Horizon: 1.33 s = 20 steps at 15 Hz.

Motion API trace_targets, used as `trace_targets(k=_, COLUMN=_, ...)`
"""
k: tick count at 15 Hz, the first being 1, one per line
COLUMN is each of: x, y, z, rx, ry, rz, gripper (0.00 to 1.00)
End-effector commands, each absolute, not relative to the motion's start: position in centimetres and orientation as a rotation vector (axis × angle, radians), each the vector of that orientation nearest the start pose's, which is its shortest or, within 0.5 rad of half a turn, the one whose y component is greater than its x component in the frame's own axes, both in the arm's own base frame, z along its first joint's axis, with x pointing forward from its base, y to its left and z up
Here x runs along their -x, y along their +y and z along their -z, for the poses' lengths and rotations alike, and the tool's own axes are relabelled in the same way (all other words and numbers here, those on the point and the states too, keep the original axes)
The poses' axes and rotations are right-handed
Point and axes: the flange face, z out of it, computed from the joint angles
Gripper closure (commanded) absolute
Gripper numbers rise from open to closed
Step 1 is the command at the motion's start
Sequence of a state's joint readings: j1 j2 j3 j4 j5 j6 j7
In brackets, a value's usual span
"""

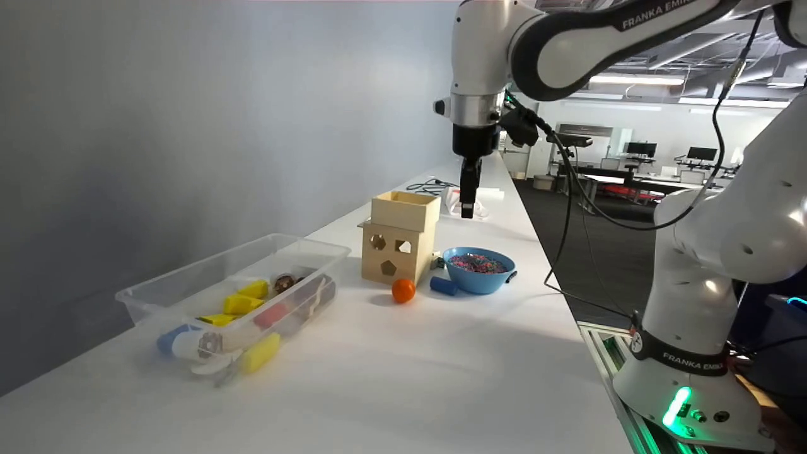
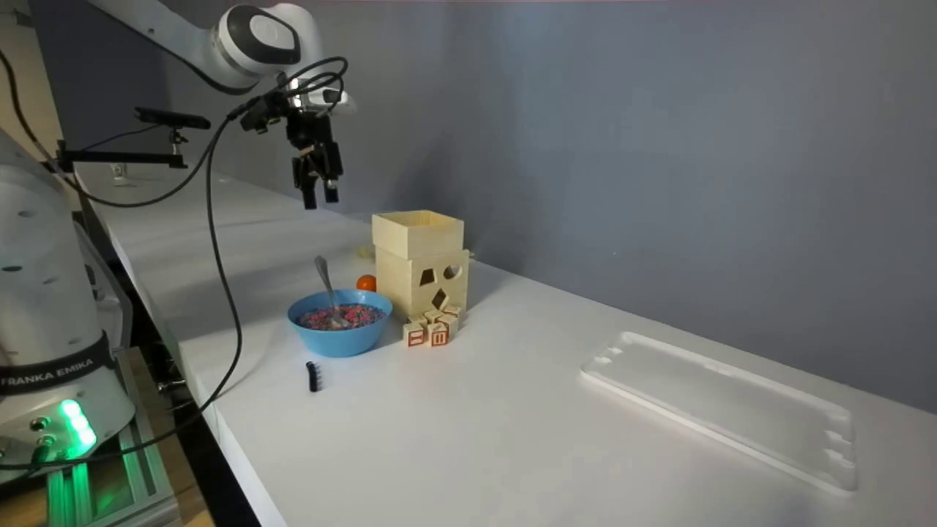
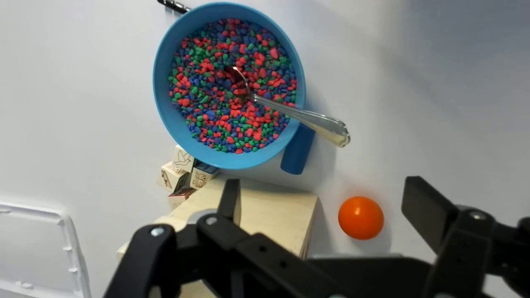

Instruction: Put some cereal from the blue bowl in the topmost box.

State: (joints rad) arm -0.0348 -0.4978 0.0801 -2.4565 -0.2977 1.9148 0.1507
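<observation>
The blue bowl [image 1: 482, 285] stands on the table in both exterior views [image 2: 339, 344] and in the wrist view [image 3: 230, 160]. It holds the cereal [image 3: 207, 120], tiny red, blue and green bits. A metal spoon [image 3: 300, 116] rests in the bowl, its handle leaning over the rim; it also shows in an exterior view [image 2: 323, 274]. The topmost box [image 1: 403, 214], light tan and open at the top, sits on a larger tan box with shaped holes [image 2: 399, 285]. My gripper [image 3: 325, 198] is open and empty, high above the table near the boxes, as both exterior views show [image 1: 467, 213] [image 2: 320, 201].
An orange ball [image 3: 361, 217] and a blue cylinder [image 3: 297, 153] lie beside the bowl and boxes. Small letter blocks [image 2: 438, 334] and a black comb-like piece [image 2: 313, 376] lie near the bowl. A clear tub [image 1: 309, 243] with toys and its lid [image 2: 659, 415] lie on the table by the wall.
</observation>
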Motion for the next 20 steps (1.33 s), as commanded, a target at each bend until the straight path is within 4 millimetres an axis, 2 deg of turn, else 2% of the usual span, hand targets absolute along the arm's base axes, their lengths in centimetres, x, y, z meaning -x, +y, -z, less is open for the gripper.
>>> trace_targets(k=1, x=-37.1, y=-1.4, z=-46.5, rx=3.561, ry=-0.034, rz=0.062, gripper=0.0)
trace_targets(k=2, x=-38.5, y=-0.8, z=-46.5, rx=3.515, ry=-0.021, rz=-0.012, gripper=0.0)
trace_targets(k=6, x=-37.8, y=-1.1, z=-46.3, rx=3.536, ry=-0.031, rz=0.01, gripper=0.0)
trace_targets(k=11, x=-37.4, y=1.2, z=-42.4, rx=3.532, ry=-0.249, rz=-0.092, gripper=0.0)
trace_targets(k=14, x=-37.0, y=2.4, z=-40.4, rx=3.599, ry=-0.191, rz=-0.147, gripper=0.0)
trace_targets(k=17, x=-36.9, y=4.2, z=-38.7, rx=3.682, ry=-0.148, rz=-0.132, gripper=0.0)
trace_targets(k=20, x=-37.6, y=5.0, z=-37.4, rx=3.727, ry=-0.113, rz=-0.085, gripper=0.0)
